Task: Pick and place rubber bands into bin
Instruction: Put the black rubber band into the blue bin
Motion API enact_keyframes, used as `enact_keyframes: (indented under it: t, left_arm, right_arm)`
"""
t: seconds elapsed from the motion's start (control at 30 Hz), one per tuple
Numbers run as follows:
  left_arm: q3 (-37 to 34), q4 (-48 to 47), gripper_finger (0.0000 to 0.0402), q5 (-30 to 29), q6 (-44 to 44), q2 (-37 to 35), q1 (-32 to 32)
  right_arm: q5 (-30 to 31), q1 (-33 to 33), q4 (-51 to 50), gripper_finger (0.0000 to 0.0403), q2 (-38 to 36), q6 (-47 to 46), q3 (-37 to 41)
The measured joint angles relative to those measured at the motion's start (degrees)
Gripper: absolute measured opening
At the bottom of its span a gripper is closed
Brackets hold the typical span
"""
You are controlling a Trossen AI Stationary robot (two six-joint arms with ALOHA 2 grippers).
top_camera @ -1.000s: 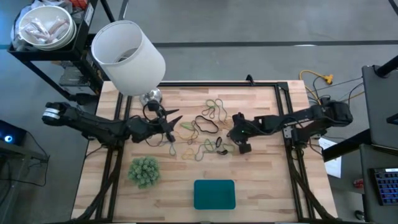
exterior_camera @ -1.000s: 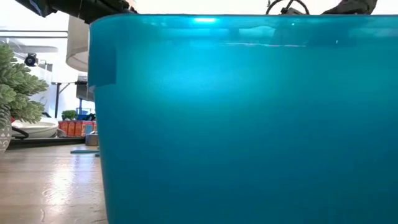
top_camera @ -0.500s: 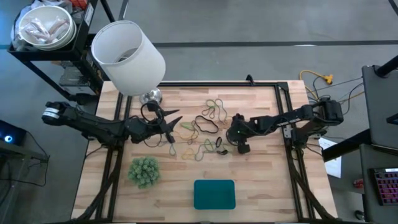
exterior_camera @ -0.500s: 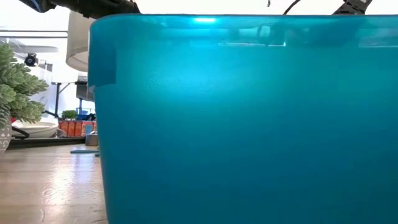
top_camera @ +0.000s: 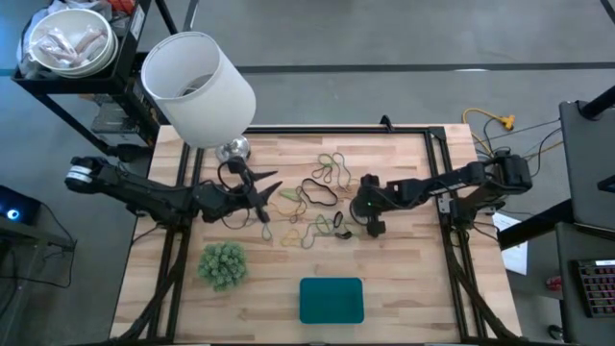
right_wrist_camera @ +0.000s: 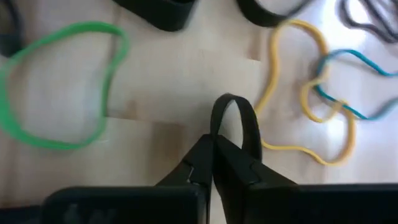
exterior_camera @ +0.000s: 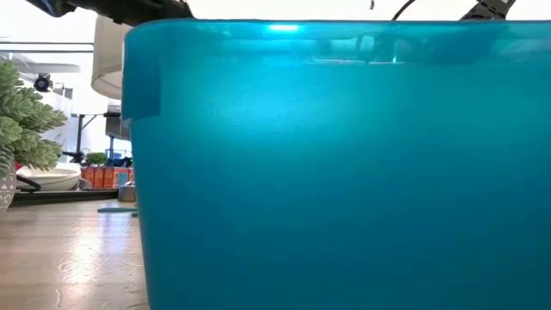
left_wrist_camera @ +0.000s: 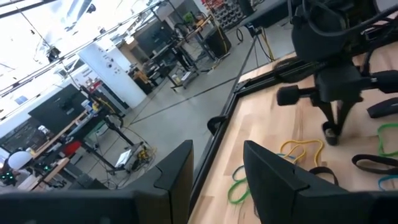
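Rubber bands [top_camera: 322, 197] in yellow, green, tan and black lie loose on the wooden table's middle. My right gripper [right_wrist_camera: 216, 158] reaches in from the table's right, pointing steeply down, and is shut on a black rubber band [right_wrist_camera: 236, 115]. A green band [right_wrist_camera: 59, 87] and a yellow band [right_wrist_camera: 305, 93] lie beside it. My left gripper [top_camera: 272, 200] hangs level above the bands' left side, open and holding nothing. The teal bin [top_camera: 332, 300] stands near the front edge and fills the low view [exterior_camera: 344, 172]. My right gripper pinches one end of the black band's loop [right_wrist_camera: 219, 134] between its two fingertips [right_wrist_camera: 202, 162], coming from above at a slant from the table's right. The rest of the loop stands out in front of the fingertips, over the wood; whether it is lifted clear I cannot tell.
A large white cylinder [top_camera: 197, 86] stands at the far left corner with a small metal object [top_camera: 233, 149] beside it. A fuzzy green ball [top_camera: 223, 264] sits at the front left. A black frame [top_camera: 437, 163] borders the table's far and right sides.
My right arm has leaned a little farther over the table, and its gripper has tipped down onto the bands in the middle. The bands, the bin and my left arm stay where they were.
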State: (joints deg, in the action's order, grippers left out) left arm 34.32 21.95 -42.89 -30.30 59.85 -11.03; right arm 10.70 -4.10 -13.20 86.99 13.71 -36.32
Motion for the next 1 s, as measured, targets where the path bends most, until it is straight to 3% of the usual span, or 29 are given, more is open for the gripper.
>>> enact_keyframes:
  t: [0.3, 0.57, 0.77, 1.0]
  left_arm:
    - [-1.3, -0.1, 0.0125, 0.0, 0.1, 0.0, -1.5]
    - [-1.8, -0.2, 0.0125, 0.0, 1.7, 0.0, -1.5]
    - [-1.6, 0.0, 0.0125, 0.2, 3.4, 0.0, -1.5]
    - [-1.7, 0.0, 0.0125, 0.3, 3.5, 0.0, -1.5]
  right_arm:
    - [3.0, 7.6, 0.1, 0.0008, -8.7, -1.7, 0.0]
    - [2.5, 22.6, 3.2, 0.0008, -17.0, -5.6, 0.0]
    - [4.0, 34.4, 11.7, 0.0008, -15.0, -4.3, 0.0]
    - [2.6, 38.8, 22.9, 0.0008, -6.7, -3.4, 0.0]
